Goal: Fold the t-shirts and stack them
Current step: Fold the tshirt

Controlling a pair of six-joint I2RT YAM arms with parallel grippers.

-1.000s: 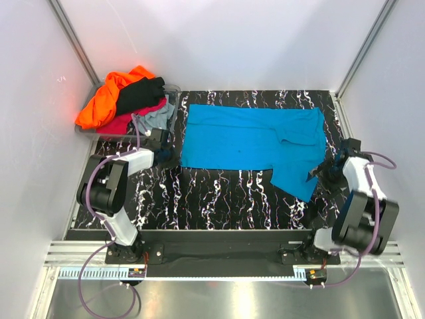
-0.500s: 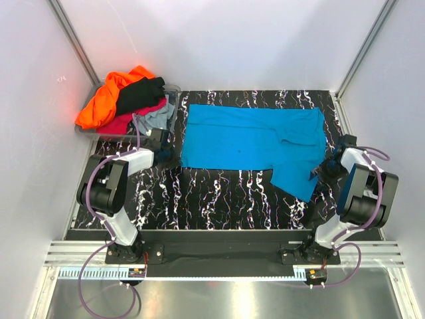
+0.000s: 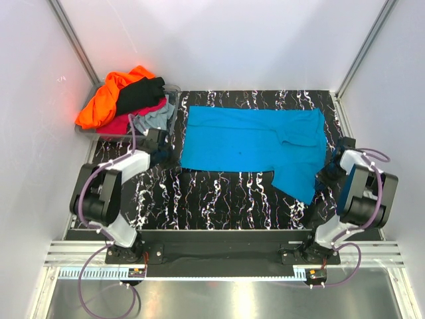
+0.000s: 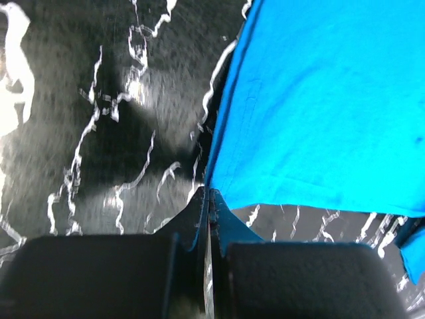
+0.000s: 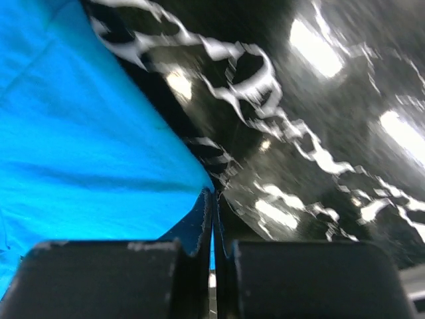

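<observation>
The turquoise-blue t-shirt (image 3: pixel 252 139) lies partly folded across the middle and right of the top view. Its long side runs left to right, and one part reaches down toward the lower right. In the upper left the others are heaped together: the orange t-shirt (image 3: pixel 99 103) on top, the black t-shirt (image 3: pixel 139 93) draped across it, the crimson-pink t-shirt (image 3: pixel 123 123) beneath, and the grey t-shirt (image 3: pixel 158 117) at the heap's lower right edge.

Plain bright turquoise-blue all over the soft cloth short-sleeved t-shirt (image 3: pixel 252 141), from the dark left fingers (image 4: pixel 229 229) across to the dark right fingers (image 5: pixel 232 229). Under both, a glossy black surface (image 3: pixel 219 199) veined with white marble streaks. Beyond the left fingers, a heap of plain cloth shirts: vivid orange shirt (image 3: pixel 106 100), black shirt (image 3: pixel 141 93), crimson-pink shirt (image 3: pixel 123 125), grey shirt (image 3: pixel 157 118).
</observation>
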